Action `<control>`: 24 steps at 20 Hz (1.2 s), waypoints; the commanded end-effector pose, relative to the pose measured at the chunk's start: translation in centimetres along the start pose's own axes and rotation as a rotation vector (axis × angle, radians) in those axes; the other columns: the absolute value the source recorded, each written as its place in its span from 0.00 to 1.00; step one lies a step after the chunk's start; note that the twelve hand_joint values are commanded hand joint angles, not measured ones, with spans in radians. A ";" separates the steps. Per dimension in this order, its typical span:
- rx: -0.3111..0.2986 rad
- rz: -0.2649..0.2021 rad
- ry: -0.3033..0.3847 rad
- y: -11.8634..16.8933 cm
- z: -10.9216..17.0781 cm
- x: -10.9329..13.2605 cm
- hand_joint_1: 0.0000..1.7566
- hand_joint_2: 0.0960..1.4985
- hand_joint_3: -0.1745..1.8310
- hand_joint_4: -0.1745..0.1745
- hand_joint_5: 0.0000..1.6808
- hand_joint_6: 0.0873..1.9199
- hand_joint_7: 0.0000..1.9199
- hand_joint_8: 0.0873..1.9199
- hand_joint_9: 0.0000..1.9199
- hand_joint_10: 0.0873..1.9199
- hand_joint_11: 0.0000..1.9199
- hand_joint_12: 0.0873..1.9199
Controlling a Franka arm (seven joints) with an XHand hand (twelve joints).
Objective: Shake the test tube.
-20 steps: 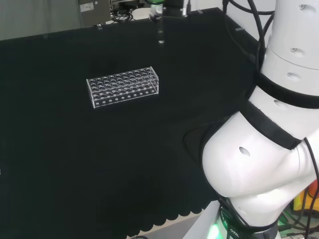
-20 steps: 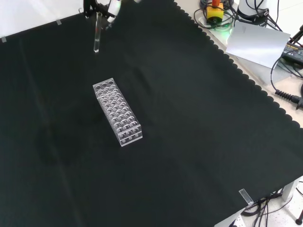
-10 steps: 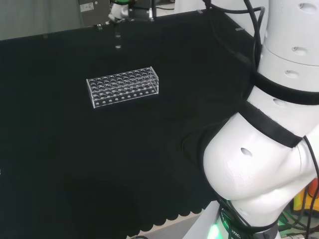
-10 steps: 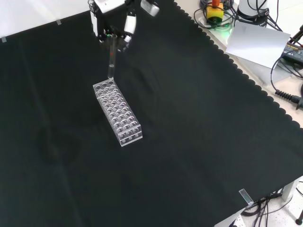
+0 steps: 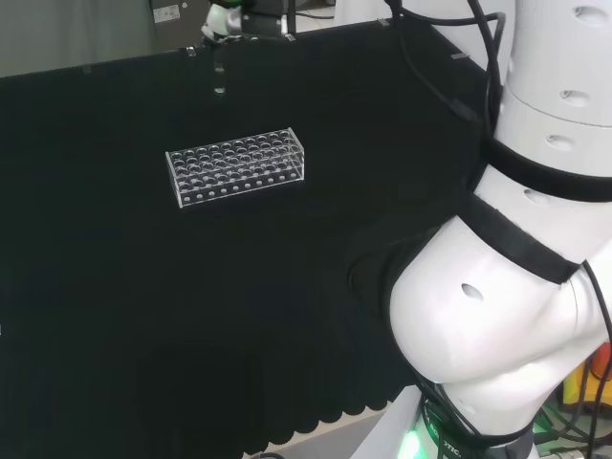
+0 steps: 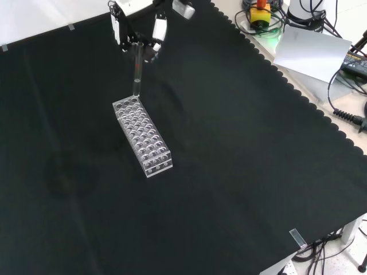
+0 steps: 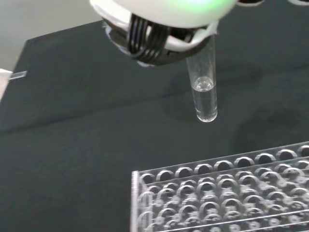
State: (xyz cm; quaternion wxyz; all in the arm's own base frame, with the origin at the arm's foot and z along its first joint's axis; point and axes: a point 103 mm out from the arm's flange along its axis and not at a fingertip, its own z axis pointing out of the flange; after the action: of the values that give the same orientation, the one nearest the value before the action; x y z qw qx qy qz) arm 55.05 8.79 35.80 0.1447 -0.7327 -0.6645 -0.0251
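Robot hand (image 6: 139,26), upper left of front view, fingers pinched on the test tube (image 6: 137,71). Tube hangs upright, clear of the rack (image 6: 143,136) on the desk (image 6: 241,160). I judge shaking underway; reracking remains.

Arm (image 5: 497,316): big glossy white links, rounded and bulbous, with black bands at the joints. Small round dimples on the white shells. Black cables (image 5: 483,38) loop beside the upper link. Green glow at the base. Hand (image 6: 140,26): white shell panels over black frame; in the wrist view, black ribbed parts under a white housing with a green tint.
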 end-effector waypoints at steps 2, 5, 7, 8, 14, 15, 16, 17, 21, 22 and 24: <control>-0.024 0.142 -0.072 0.0 -0.7 -7.3 0.70 0.42 0.38 0.00 0.77 0.29 0.87 0.26 0.84 0.33 0.65 0.42; -0.035 0.214 -0.117 -0.3 -1.3 -10.9 0.70 0.42 0.38 0.00 0.77 0.29 0.87 0.26 0.84 0.33 0.65 0.42; -0.043 0.274 -0.134 -0.4 -1.8 -13.3 0.70 0.42 0.38 0.00 0.77 0.29 0.87 0.26 0.84 0.33 0.65 0.42; -0.049 0.303 -0.142 -0.4 -2.1 -14.4 0.70 0.42 0.38 0.00 0.77 0.29 0.87 0.26 0.84 0.33 0.65 0.42; -0.077 0.399 -0.164 -0.4 -3.5 -17.9 0.70 0.42 0.38 0.00 0.77 0.29 0.87 0.26 0.84 0.33 0.65 0.42; -0.079 0.398 -0.163 -0.4 -3.6 -17.9 0.70 0.42 0.38 0.00 0.77 0.29 0.87 0.26 0.84 0.33 0.65 0.42; -0.080 0.396 -0.159 -0.3 -3.6 -17.8 0.70 0.42 0.38 0.00 0.77 0.29 0.87 0.26 0.84 0.33 0.65 0.42; -0.079 0.390 -0.155 -0.3 -3.5 -17.6 0.70 0.42 0.38 0.00 0.77 0.29 0.87 0.26 0.84 0.33 0.65 0.42; -0.067 0.342 -0.125 0.1 -2.8 -15.4 0.70 0.42 0.38 0.00 0.77 0.29 0.87 0.26 0.84 0.33 0.65 0.42; -0.062 0.327 -0.114 0.2 -2.5 -14.6 0.70 0.42 0.38 0.00 0.77 0.29 0.87 0.26 0.84 0.33 0.65 0.42; -0.051 0.291 -0.096 0.5 -1.9 -12.8 0.70 0.42 0.38 0.00 0.77 0.29 0.87 0.26 0.84 0.33 0.65 0.42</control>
State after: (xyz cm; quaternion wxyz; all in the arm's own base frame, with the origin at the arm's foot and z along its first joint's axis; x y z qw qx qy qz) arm 53.67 -7.29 34.98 0.0783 -0.8429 -0.5317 0.0255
